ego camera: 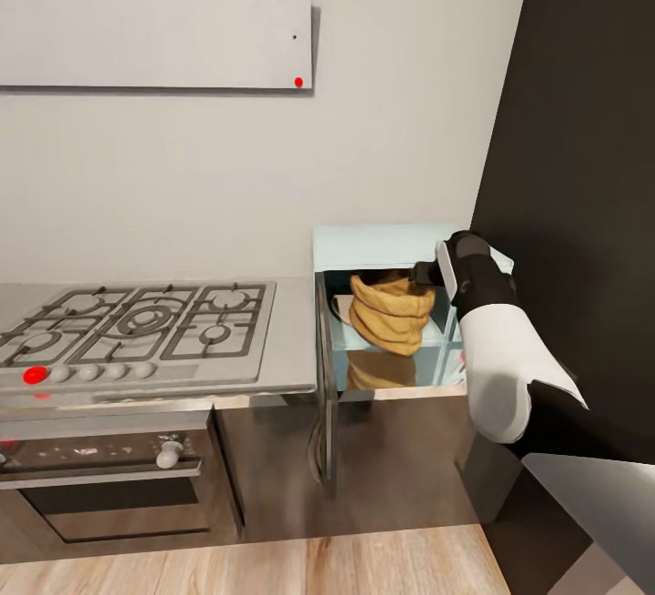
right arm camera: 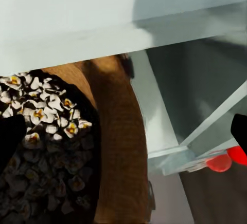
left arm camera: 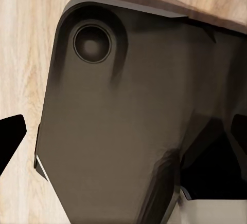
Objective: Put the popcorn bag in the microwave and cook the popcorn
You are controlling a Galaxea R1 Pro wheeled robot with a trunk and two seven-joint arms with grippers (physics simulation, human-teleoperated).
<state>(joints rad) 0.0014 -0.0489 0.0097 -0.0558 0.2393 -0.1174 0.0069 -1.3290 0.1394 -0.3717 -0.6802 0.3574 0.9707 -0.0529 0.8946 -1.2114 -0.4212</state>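
Popcorn bag [ego camera: 393,311] sitting inside open microwave [ego camera: 382,247] at counter's [ego camera: 291,340] right end, holding popped popcorn [right arm camera: 43,116]. Right hand [ego camera: 428,273] reaching in beside bag; grip state: can't tell.

The right arm [ego camera: 496,368] is seen extended forward, its white forearm raised and dark wrist bent, with the right gripper [ego camera: 426,273] held level; its jaws are obscured.
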